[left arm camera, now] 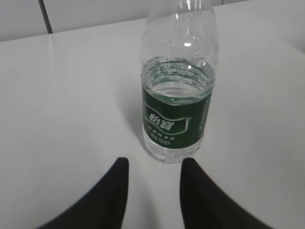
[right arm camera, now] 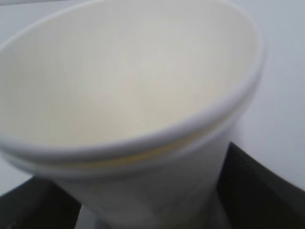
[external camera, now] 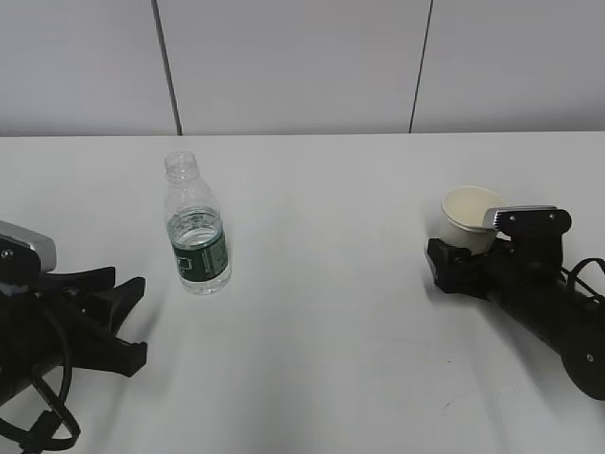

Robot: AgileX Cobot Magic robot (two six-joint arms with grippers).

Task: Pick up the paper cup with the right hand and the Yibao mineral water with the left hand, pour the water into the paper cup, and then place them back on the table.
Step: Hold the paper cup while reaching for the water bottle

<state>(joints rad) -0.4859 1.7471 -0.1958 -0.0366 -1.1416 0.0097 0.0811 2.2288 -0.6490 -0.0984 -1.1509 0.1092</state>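
The Yibao mineral water [external camera: 196, 227] stands upright and capless on the white table [external camera: 321, 331], partly filled, with a dark green label; it also shows in the left wrist view [left arm camera: 177, 95]. My left gripper [external camera: 142, 317] is open and empty, just short of the bottle, which stands slightly right of the gap [left arm camera: 156, 164]. The paper cup [external camera: 470, 216] is off-white and empty. My right gripper [external camera: 470, 248] is open around its lower body. In the right wrist view the cup [right arm camera: 133, 86] fills the frame between black fingers [right arm camera: 257, 186].
A grey panelled wall [external camera: 302, 66] runs behind the table's far edge. A small dark scuff mark [external camera: 456, 402] lies on the table near the front right. Bare white tabletop lies between the bottle and the cup.
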